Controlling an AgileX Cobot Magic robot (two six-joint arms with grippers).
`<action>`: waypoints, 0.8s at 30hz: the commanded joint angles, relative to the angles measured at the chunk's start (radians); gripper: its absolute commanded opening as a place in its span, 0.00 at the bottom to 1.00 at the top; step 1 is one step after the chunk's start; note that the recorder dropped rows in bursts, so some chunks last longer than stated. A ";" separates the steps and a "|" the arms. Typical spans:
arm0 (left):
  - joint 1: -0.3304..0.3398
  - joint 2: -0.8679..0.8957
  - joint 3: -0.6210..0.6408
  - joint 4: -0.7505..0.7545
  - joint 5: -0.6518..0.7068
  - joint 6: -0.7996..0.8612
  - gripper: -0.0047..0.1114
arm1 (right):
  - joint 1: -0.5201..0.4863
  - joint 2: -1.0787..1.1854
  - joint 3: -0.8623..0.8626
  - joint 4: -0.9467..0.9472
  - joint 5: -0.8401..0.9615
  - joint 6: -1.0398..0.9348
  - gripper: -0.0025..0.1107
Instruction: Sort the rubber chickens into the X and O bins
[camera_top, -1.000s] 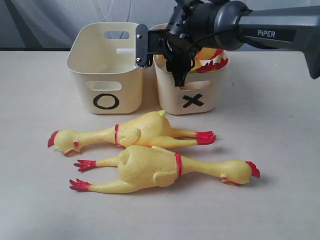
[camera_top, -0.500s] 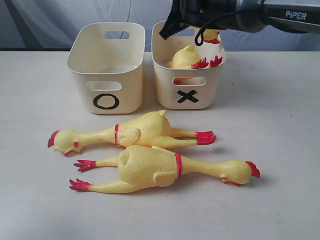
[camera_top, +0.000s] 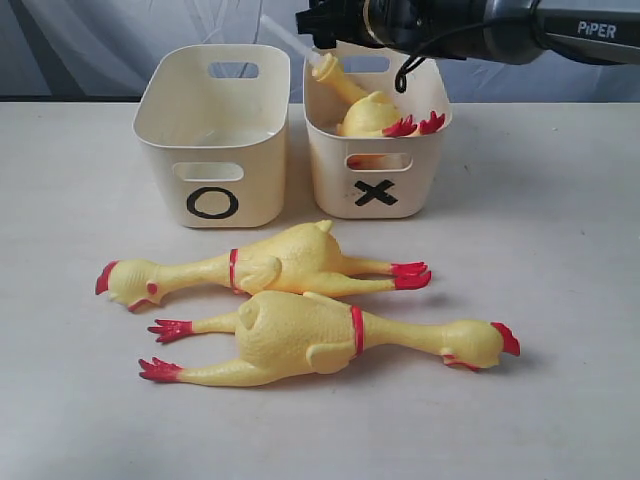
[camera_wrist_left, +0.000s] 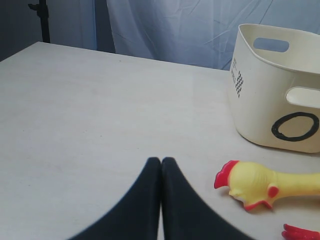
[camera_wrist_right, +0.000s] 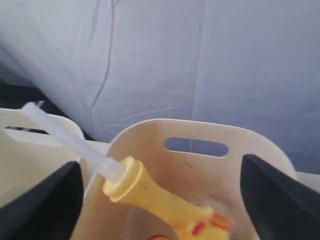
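Hanging over the X bin (camera_top: 335, 195) at the bench's far edge, the right gripper (camera_wrist_right: 160, 162) has its fingers spread wide with nothing between them. The left gripper (camera_wrist_left: 161, 161) is pressed closed and empty, low over the bench's left side. One rubber chicken (camera_top: 370, 112) lies inside the X bin, red feet at the rim, its neck and a pale tube poking up. No chicken shows in the O bin (camera_top: 160, 195) just beside it. I judge the sorting about a third done. Two more lie toward the near edge, side by side and touching: the farther chicken (camera_top: 285, 262), head toward the left edge, and the nearer chicken (camera_top: 300, 335), head toward the right edge. Count: three chickens, two bins.
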 joint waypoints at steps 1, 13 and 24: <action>-0.004 0.002 -0.004 -0.006 -0.012 -0.001 0.04 | 0.050 -0.063 0.003 0.070 0.380 -0.311 0.69; -0.004 0.002 -0.004 -0.006 -0.012 -0.001 0.04 | 0.086 -0.102 0.075 1.559 0.870 -2.058 0.21; -0.004 0.002 -0.004 -0.006 -0.012 -0.001 0.04 | 0.138 -0.137 0.094 1.213 0.865 -1.937 0.51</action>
